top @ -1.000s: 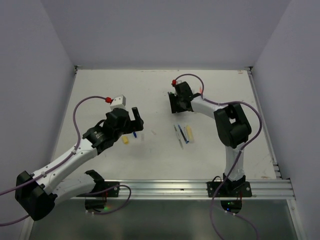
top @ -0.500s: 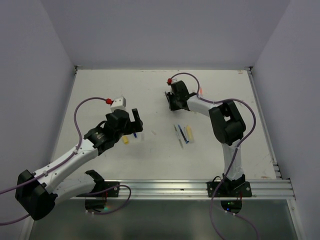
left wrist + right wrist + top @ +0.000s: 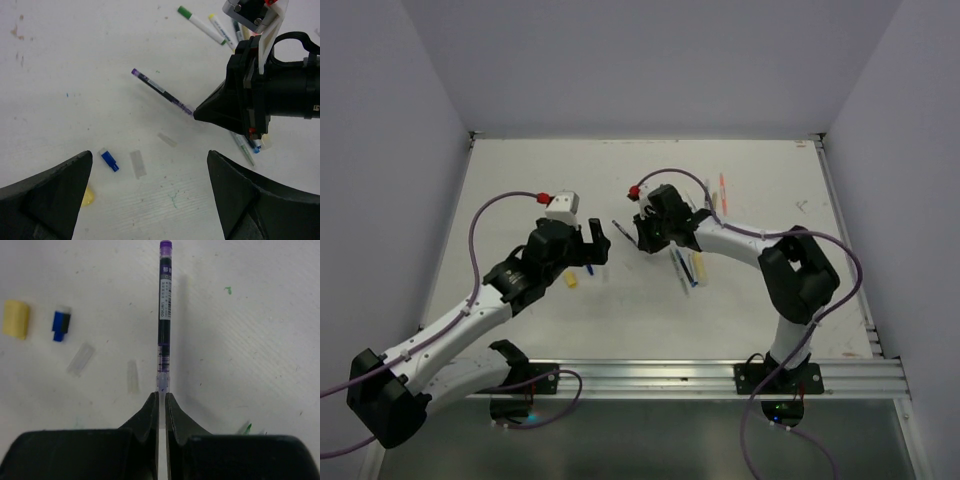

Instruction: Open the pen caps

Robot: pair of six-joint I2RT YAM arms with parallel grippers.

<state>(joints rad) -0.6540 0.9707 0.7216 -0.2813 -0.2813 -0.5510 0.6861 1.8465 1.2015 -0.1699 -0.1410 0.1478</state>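
The purple pen (image 3: 165, 315) is off the bench (image 3: 250, 340), held roughly level above its middle, with the purple end pointing left and far towards your left arm. It is a thin, stiff plastic barrel with a glossy printed label. Judge it very light, smooth, and liable to slide or twist under the pads. The right gripper (image 3: 161, 396) has its jaws pressed in on the pale transparent end (image 3: 162, 380) of the pen. That end looks like the cap, though the views do not settle whether it is cap or bare tip. The left gripper (image 3: 150, 160) hangs close by on the pen's left side, jaws spread wide and holding nothing. You would do best to take hold crosswise on the dark labelled barrel, close to the right jaws and not out at the purple end. The pull then runs straight along the pen and the barrel does not lever or flex. Expect a push-fit cap that may let go suddenly; a firm, moderate squeeze should be enough. On the bench below lie a yellow cap (image 3: 15, 318), a blue cap (image 3: 60, 325) and two clear caps (image 3: 80, 359), all loose and apart from any pen. The other pens (image 3: 200, 22) lie grouped to the right, past the right gripper.
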